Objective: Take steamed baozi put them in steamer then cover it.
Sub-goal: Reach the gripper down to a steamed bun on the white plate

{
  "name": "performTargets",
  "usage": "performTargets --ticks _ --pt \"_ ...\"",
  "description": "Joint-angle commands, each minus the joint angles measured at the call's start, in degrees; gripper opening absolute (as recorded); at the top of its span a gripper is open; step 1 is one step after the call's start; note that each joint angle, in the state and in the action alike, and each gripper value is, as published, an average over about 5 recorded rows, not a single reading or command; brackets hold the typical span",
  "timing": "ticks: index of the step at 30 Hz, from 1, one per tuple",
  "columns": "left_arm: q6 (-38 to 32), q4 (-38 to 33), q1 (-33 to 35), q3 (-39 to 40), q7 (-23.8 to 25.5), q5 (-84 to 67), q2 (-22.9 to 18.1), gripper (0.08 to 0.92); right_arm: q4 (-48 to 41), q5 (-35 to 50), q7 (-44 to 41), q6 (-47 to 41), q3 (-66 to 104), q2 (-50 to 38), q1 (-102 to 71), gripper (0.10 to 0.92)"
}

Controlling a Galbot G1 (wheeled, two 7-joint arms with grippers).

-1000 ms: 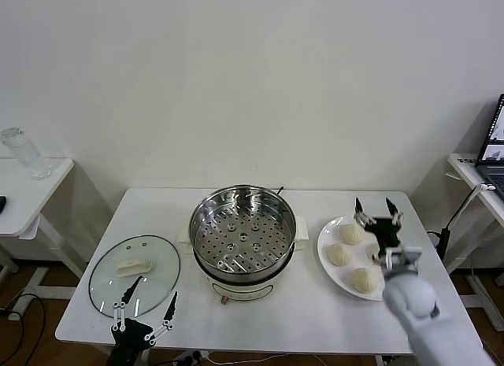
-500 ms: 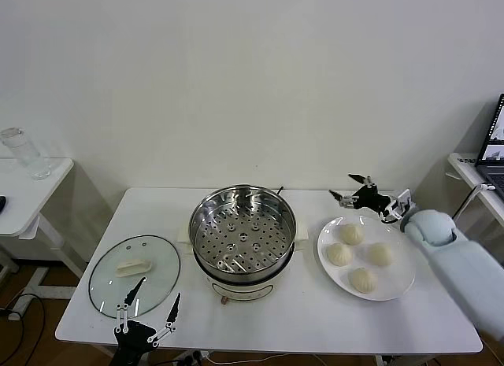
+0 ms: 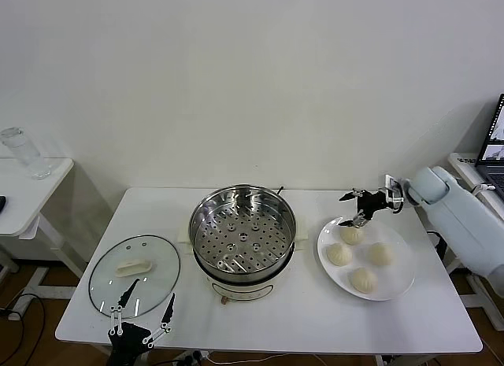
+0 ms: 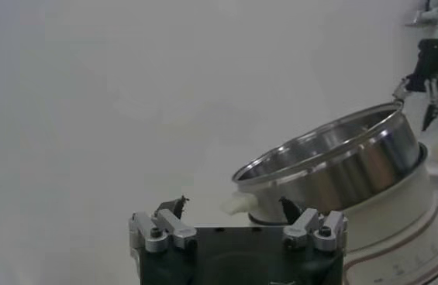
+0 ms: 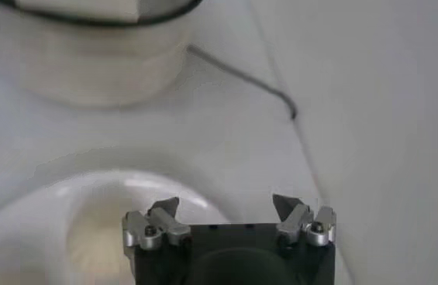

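Nearest, at the table's (image 3: 299,319) front edge: left tool (image 3: 142,315), fingers spread, gripping nothing, just in front of the glass cover (image 3: 134,274) lying flat. Mid-table: steamer (image 3: 242,227), uncovered, perforated tray bare. To its right: white plate (image 3: 398,283) carrying four buns (image 3: 365,280) (none in the steamer). Farther back: right tool (image 3: 356,207), fingers spread and empty, above the rearmost bun (image 3: 351,234), at the plate's far edge.
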Motion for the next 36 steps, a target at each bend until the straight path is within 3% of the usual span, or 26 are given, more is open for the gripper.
performTargets --ticks 1,25,36 --pt "-0.07 0.21 0.08 -0.19 -0.11 0.01 -0.28 0.823 -7.61 -15.06 -7.34 2.37 -3.5 5.49 4.76 0.823" --pt "-0.26 1.1 -0.3 -0.3 -0.13 -0.11 -0.73 0.823 -12.36 -20.74 -1.64 4.0 -1.37 9.65 2.04 0.821" --pt "0.07 0.86 -0.47 -0.53 -0.31 -0.87 -0.64 0.823 -10.09 -19.81 -0.69 4.44 -2.34 9.06 2.26 0.653"
